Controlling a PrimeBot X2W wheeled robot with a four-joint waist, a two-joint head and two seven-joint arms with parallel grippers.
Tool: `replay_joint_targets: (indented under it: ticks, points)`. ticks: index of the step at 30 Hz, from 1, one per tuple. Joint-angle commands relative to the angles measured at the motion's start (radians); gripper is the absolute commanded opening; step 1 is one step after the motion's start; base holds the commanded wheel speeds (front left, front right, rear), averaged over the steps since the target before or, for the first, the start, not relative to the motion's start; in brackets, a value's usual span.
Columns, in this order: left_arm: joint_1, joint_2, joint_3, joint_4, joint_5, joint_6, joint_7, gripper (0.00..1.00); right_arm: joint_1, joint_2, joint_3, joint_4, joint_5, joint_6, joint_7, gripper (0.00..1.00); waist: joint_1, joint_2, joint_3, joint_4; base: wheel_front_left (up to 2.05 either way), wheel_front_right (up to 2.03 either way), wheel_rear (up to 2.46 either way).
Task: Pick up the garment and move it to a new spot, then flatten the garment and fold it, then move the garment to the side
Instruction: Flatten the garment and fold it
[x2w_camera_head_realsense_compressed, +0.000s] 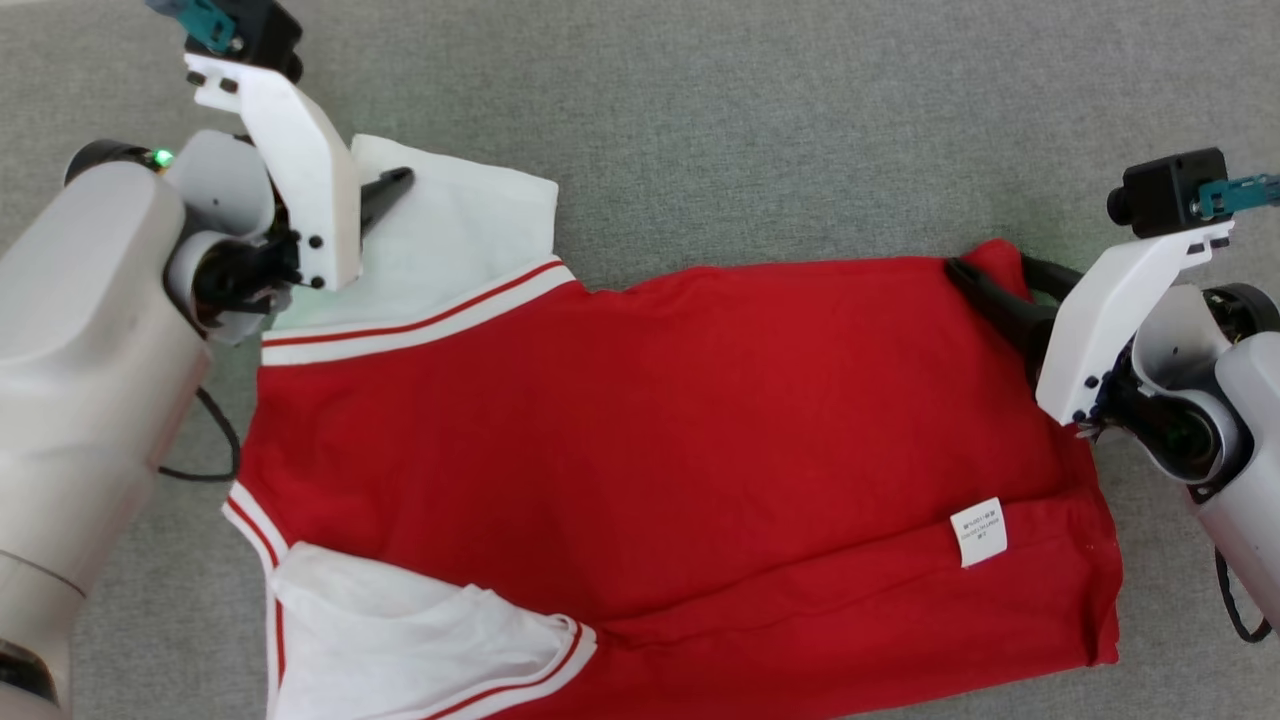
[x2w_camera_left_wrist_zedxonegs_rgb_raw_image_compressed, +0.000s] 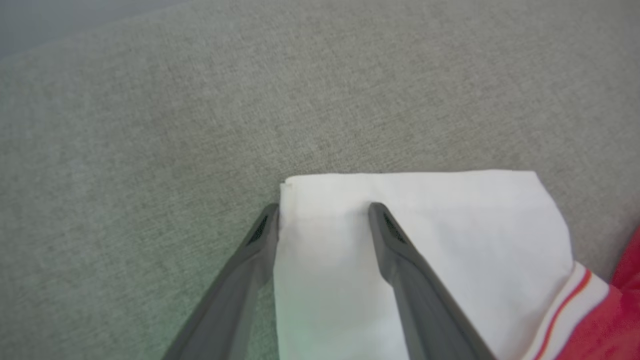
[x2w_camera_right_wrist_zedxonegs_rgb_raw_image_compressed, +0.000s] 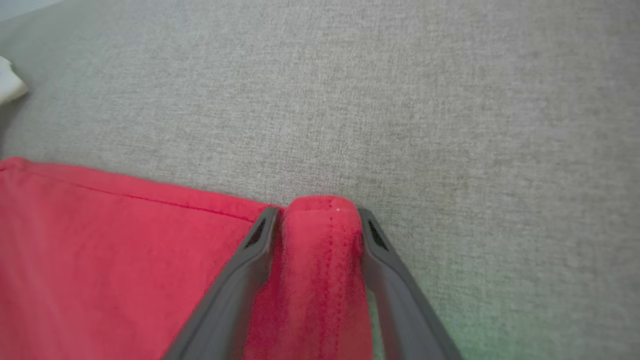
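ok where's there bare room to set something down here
Bare grey cloth surface runs along the far side of the red, white-sleeved shirt, between left gripper and right gripper. Centre and near left are crowded with shirt.

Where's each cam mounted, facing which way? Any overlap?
Head: up top, looking down at the garment on grey surface; left forearm, right forearm show.
Left wrist: on that arm, along the left gripper to the white sleeve.
Right wrist: along the right gripper to the red hem corner.
Shared: head and left wrist both see that sleeve.
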Motion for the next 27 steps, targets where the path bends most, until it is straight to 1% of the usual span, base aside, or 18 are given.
replay_joint_targets:
  ticks: [1, 4, 8, 11, 14, 21, 27]
  points:
    - [0.007, 0.003, -0.016, 0.011, -0.021, 0.001, -0.001, 0.00, 0.063, 0.025, 0.058, 0.021, 0.014, 0.008, 0.014, 0.00, -0.0001, 0.0000, -0.007, 0.000, 0.00, 0.00, 0.00]
    - [-0.011, 0.012, -0.037, 0.025, -0.012, 0.001, -0.042, 0.00, 0.046, 0.009, 0.065, 0.043, 0.017, 0.005, -0.055, 0.00, -0.0001, 0.0000, -0.022, 0.006, 0.00, 0.00, 0.00]
    - [-0.021, 0.005, -0.056, 0.054, -0.003, 0.001, -0.121, 0.00, 0.025, 0.009, 0.059, 0.093, 0.013, 0.003, -0.172, 0.00, -0.0001, 0.0000, -0.054, 0.020, 0.00, 0.00, 0.00]
    - [-0.006, 0.002, -0.079, 0.066, -0.022, 0.001, -0.148, 0.00, 0.024, 0.017, 0.057, 0.135, 0.018, 0.003, -0.247, 0.00, -0.0001, 0.0000, -0.094, 0.032, 0.00, 0.00, 0.00]
    - [0.018, 0.000, -0.106, 0.062, -0.046, 0.001, -0.164, 0.00, 0.037, 0.018, 0.068, 0.167, 0.030, 0.003, -0.295, 0.00, -0.0001, 0.0000, -0.142, 0.047, 0.00, 0.00, 0.00]
    - [0.065, -0.002, -0.175, 0.021, -0.116, 0.001, -0.156, 0.00, 0.091, 0.004, 0.105, 0.200, 0.059, 0.003, -0.369, 0.00, -0.0001, 0.0000, -0.281, 0.078, 0.00, 0.00, 0.00]
    - [0.119, 0.029, -0.250, -0.049, -0.186, 0.001, -0.101, 0.00, 0.158, -0.024, 0.151, 0.200, 0.089, 0.003, -0.372, 0.00, -0.0001, 0.0000, -0.399, 0.093, 0.00, 0.00, 0.00]
